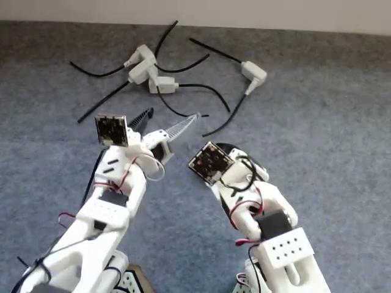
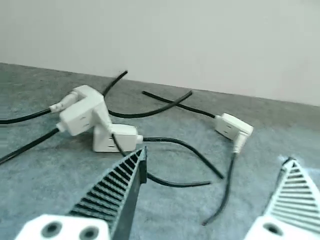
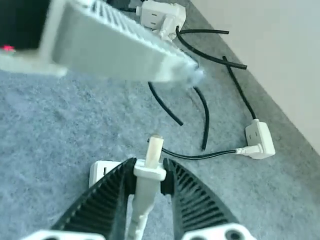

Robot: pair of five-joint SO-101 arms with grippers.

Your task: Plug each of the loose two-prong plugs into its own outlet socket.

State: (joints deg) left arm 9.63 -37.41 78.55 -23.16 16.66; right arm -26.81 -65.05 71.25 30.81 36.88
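Two arms over a grey mat [image 1: 317, 134]. R gripper [image 3: 149, 162] is clenched on a white two-prong plug [image 3: 148, 174], prongs pointing away from the wrist, w/ a white slotted block [image 3: 100, 172] on the mat just behind one finger. L gripper [image 2: 216, 156] is released, jaws wide, near a cluster of outlet blocks [image 2: 92, 122] & black cords [image 2: 170, 107]. A lone outlet block [image 2: 230, 125] lies apart, socket slots showing
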